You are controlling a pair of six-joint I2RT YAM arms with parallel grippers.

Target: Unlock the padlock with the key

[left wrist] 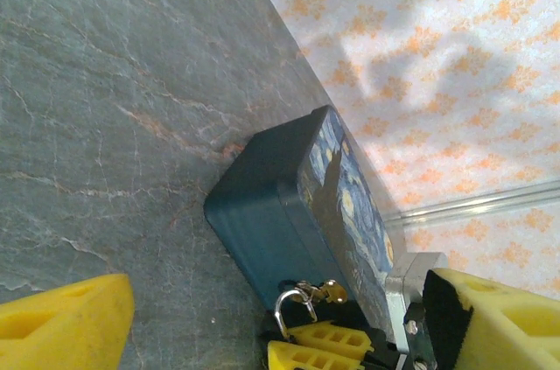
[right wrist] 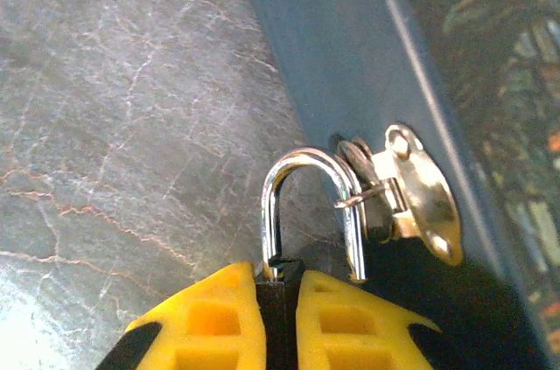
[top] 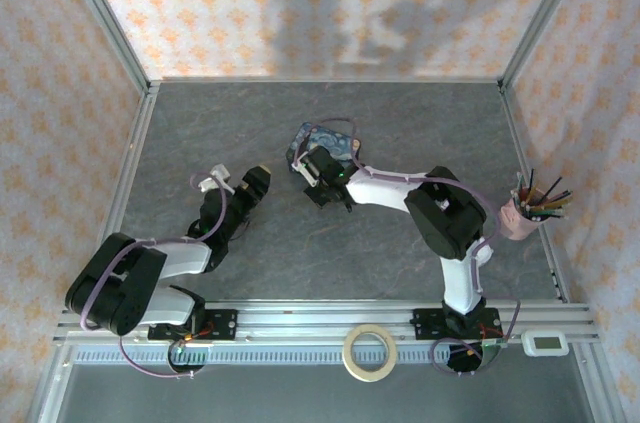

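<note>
My right gripper [right wrist: 280, 281] is shut on the small black padlock [right wrist: 278, 317], whose body is pinched between the yellow fingers [right wrist: 210, 326]. The silvery shackle [right wrist: 303, 157] sticks out ahead and passes through the brass hasp [right wrist: 422, 202] on the side of the blue painted tin [right wrist: 350, 46]. In the left wrist view the shackle [left wrist: 282, 307] and the hasp [left wrist: 331, 289] show above the right gripper's fingers [left wrist: 337, 337]. My left gripper [left wrist: 280, 300] stands open to the left of the tin [top: 325, 140], with nothing between its fingers [left wrist: 61, 322]. The key is out of view.
A pink cup of pens [top: 520, 218] stands at the table's right edge. A tape roll [top: 368, 353] and a small white device [top: 545, 343] lie by the front rail. Patterned walls close off the back and both sides.
</note>
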